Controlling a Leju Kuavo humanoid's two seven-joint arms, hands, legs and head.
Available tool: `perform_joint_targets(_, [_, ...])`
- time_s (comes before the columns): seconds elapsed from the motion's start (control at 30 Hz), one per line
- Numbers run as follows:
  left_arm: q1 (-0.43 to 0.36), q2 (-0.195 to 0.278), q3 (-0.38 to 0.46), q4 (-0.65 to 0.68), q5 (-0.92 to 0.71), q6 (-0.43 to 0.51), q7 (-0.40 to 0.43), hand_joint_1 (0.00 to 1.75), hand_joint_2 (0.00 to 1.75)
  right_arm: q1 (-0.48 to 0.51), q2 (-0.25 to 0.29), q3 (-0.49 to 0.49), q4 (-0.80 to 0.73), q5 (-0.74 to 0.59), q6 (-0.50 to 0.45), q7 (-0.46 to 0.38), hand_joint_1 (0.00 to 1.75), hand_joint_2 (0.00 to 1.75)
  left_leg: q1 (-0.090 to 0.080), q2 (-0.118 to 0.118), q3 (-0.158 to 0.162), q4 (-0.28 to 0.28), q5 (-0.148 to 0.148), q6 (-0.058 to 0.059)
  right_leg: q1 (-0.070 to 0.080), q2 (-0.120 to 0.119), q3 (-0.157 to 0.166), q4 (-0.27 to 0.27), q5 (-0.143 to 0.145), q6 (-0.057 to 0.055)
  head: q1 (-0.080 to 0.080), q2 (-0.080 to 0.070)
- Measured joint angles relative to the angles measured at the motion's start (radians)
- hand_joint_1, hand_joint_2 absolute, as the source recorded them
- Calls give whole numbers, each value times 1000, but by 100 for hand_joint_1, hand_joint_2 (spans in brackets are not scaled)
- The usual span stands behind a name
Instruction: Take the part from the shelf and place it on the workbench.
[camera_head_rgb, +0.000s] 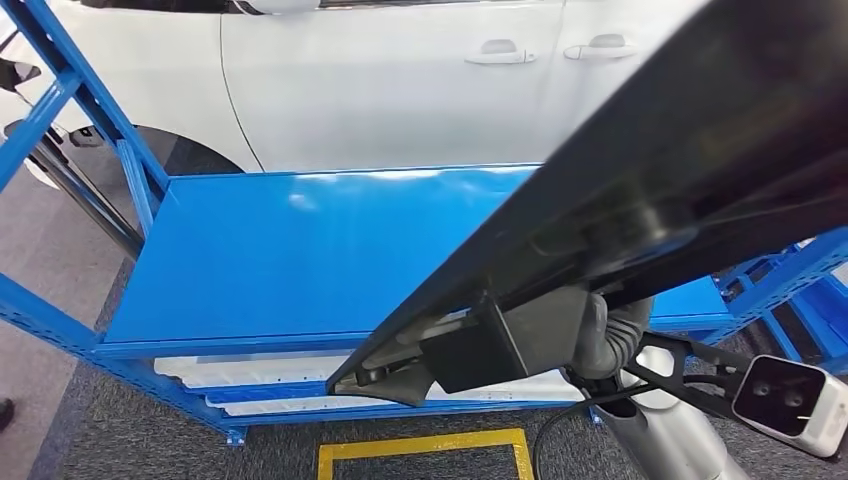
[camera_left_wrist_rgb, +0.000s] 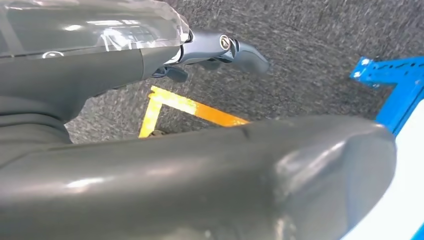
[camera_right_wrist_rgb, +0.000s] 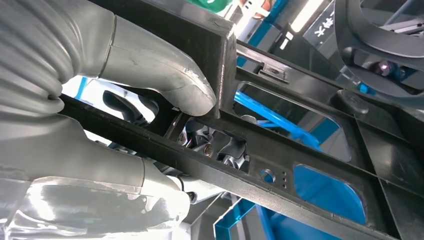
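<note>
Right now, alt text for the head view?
A long black part runs diagonally across the frame, gripped near its lower end by the right robot hand. Behind it stand a blue shelf and a white car.

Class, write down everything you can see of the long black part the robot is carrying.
The black part is a long, flat, glossy strip, plastic by its look, slanting across the head view above the blue shelf. Its underside is a ribbed frame with open cut-outs, a clip and small holes. The right hand grips it near its lower end, the thumb pressed against a raised block on the frame. Nothing else visibly touches it.
</note>
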Motion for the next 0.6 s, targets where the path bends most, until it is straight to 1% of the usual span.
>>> perform_joint_targets(0.03, [1,1,1,0,0,5,3,0,0,3,-1,3,1,0,-2,-1,175,175,2,-1,-3,1,0,-6,-1,0,-3,-6,6,-6,0,0])
perform_joint_targets(0.07, [2,1,2,0,0,10,7,0,0,7,-2,7,2,3,-2,-2,175,175,3,-2,-9,10,-13,-12,-3,1,-9,-10,15,-13,0,0])
perform_joint_targets(0.1, [4,1,4,0,0,16,10,0,0,15,-2,10,4,8,2,-3,175,175,4,-4,-21,39,-44,-17,-5,0,-16,-15,26,-20,0,0])
perform_joint_targets(0.13, [5,1,6,0,0,23,14,0,0,25,-3,12,4,16,11,-4,175,175,6,-6,-38,89,-90,-21,-5,0,-25,-17,35,-26,0,0])
perform_joint_targets(0.17, [7,1,8,0,0,30,18,0,0,39,-3,13,5,25,25,-4,175,175,6,-6,-58,155,-140,-25,-4,0,-36,-17,44,-29,0,0])
perform_joint_targets(0.2, [8,1,9,0,0,36,23,0,0,54,-3,13,5,34,41,-4,175,175,7,-6,-75,222,-179,-28,-3,1,-48,-16,52,-30,0,0])
perform_joint_targets(0.23, [9,0,10,0,1,40,28,0,0,69,-3,13,5,41,57,-4,175,175,7,-6,-82,270,-196,-31,-2,1,-60,-16,61,-30,0,0])
perform_joint_targets(0.27, [10,0,11,0,0,44,32,0,0,82,-3,11,5,47,73,-4,175,175,8,-6,-73,287,-192,-32,-2,1,-71,-15,69,-29,0,0])
perform_joint_targets(0.3, [11,0,12,0,0,47,37,0,0,94,-3,8,6,50,87,-4,175,175,8,-7,-44,262,-171,-32,-2,2,-81,-14,76,-27,0,0])
perform_joint_targets(0.33, [11,0,12,0,0,50,40,0,0,104,-3,4,6,52,101,-4,175,175,10,-8,2,204,-145,-31,-2,3,-91,-12,83,-24,0,0])
perform_joint_targets(0.37, [11,-1,13,0,0,52,42,0,0,112,-3,-2,6,53,115,-4,175,175,10,-13,56,127,-131,-28,-1,4,-99,-9,89,-20,0,0])
perform_joint_targets(0.4, [11,0,13,0,0,53,43,0,0,118,-4,-8,6,53,128,-4,175,175,9,-18,105,55,-124,-23,-1,5,-105,-6,95,-16,0,0])
perform_joint_targets(0.43, [12,0,14,0,-1,54,43,0,0,122,-4,-14,6,52,140,-4,175,175,8,-23,135,6,-126,-18,0,6,-108,-5,101,-11,0,0])
perform_joint_targets(0.47, [12,0,14,0,-2,54,43,0,0,125,-4,-20,6,51,150,-4,175,175,5,-27,149,-20,-130,-12,-1,7,-111,-4,107,-5,0,0])
perform_joint_targets(0.53, [15,0,16,0,-4,52,44,0,0,128,-4,-32,10,46,161,-4,175,175,3,-23,142,-27,-119,2,-3,10,-114,-4,117,7,0,0])
perform_joint_targets(0.57, [15,1,16,0,-5,51,45,0,0,129,-4,-39,12,43,163,-4,175,175,4,-20,137,-30,-110,10,-5,10,-120,3,108,12,0,0])
perform_joint_targets(0.6, [15,1,16,0,-7,50,46,0,0,129,-4,-46,15,38,162,-4,175,175,5,-16,129,-32,-100,18,-6,11,-131,27,81,16,0,0])
